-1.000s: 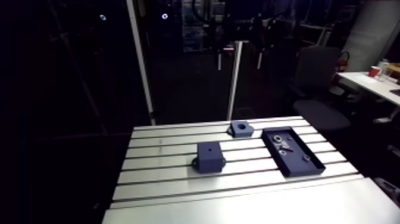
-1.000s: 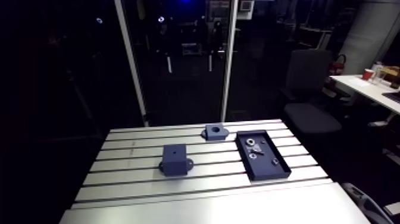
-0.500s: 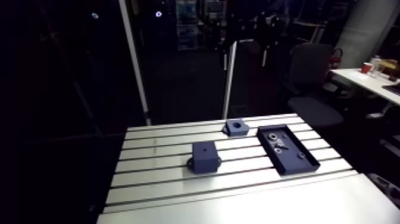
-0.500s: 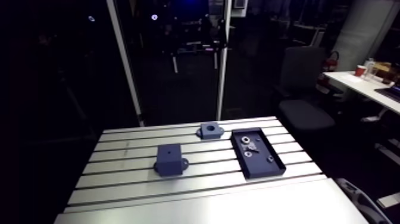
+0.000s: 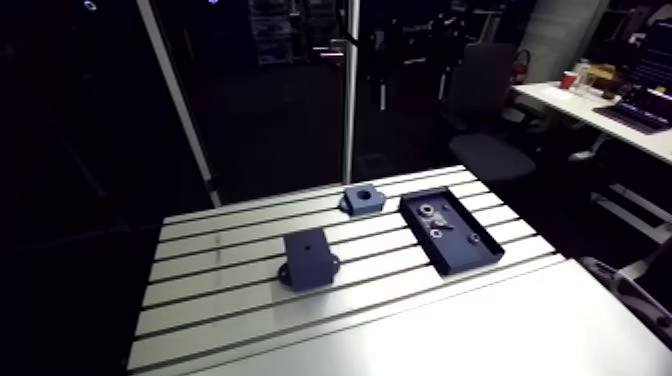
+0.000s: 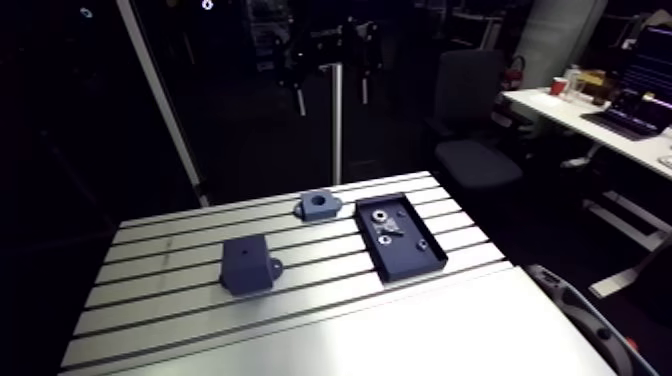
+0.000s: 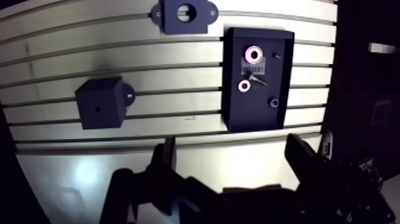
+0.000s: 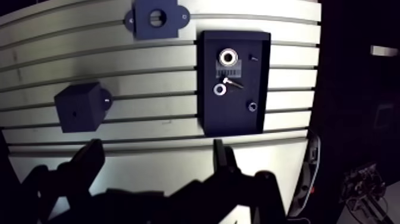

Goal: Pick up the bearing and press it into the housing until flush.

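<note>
The bearing (image 7: 255,55), a bright metal ring, lies in a dark tray (image 7: 256,116) ahead of my gripper. The housing (image 7: 184,13), a dark flanged block with a round bore, sits on the table beyond the tray and to one side; the arm view shows it too (image 5: 362,198). My gripper (image 7: 235,156) hangs high above the table's near edge, open, with nothing between its fingers (image 7: 166,159). It appears in the arm view.
A smaller ring (image 7: 244,86), a screw and a small nut (image 7: 274,101) share the tray. A dark cube-like block (image 7: 101,102) with a side flange stands on the slotted table (image 5: 230,290), away from the tray (image 5: 465,250). The near strip is smooth plate.
The arm view has swung, so the whole scene has shifted in the picture. The housing, block and tray keep their places on the table.
</note>
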